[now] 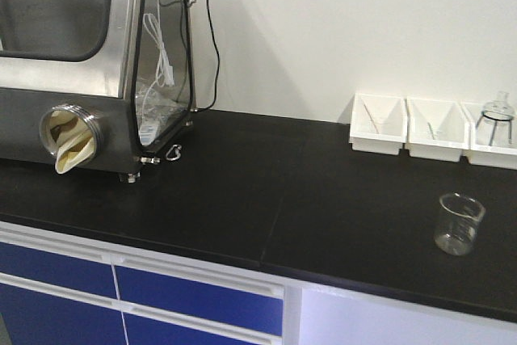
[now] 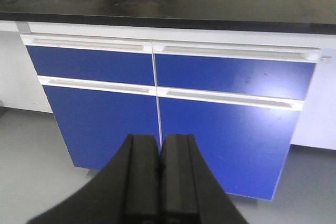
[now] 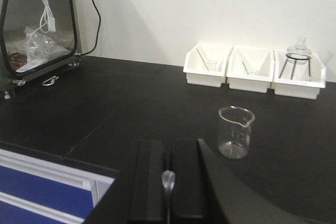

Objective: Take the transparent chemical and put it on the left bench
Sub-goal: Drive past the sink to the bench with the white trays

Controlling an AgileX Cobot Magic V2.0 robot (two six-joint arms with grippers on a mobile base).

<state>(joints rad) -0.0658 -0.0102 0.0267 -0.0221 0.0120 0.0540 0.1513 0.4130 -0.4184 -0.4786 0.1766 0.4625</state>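
1. Bench top [image 1: 266, 191]: a black surface that carries every item. The open stretch to the left of the beaker [image 1: 460, 224] is judged to be the set-down area.
2. Glove box [image 1: 81, 78]: stands on the bench well to the left of the beaker and bounds the far end of that open stretch.
3. Blue drawers [image 2: 157, 108]: sit below the bench edge, lower than the beaker. They fill the left wrist view, so the left arm appears parked low in front of the cabinet, out of the working path.
4. White trays [image 1: 377, 123]: three in a row against the wall behind the beaker. Thin sticks [image 3: 202, 56] lie in two, and a flask on a stand [image 1: 495, 111] sits in the third. None of these are task items.
5. Beaker: upright near the front edge, with nothing visible inside.
6. Left gripper [image 2: 159, 150]: fingers pressed together with nothing between them.
7. Right gripper [image 3: 168, 153]: in front of the beaker and to its left, short of the bench edge. The fingers are drawn in with nothing between them, leaving only a slit.
8. Transparent chemical [image 3: 168, 179]: the clear glass beaker standing on the bench. The grasp is still to be made, and the carry leftward remains. A smooth glass beaker may slip or tilt, so a low release is advised.
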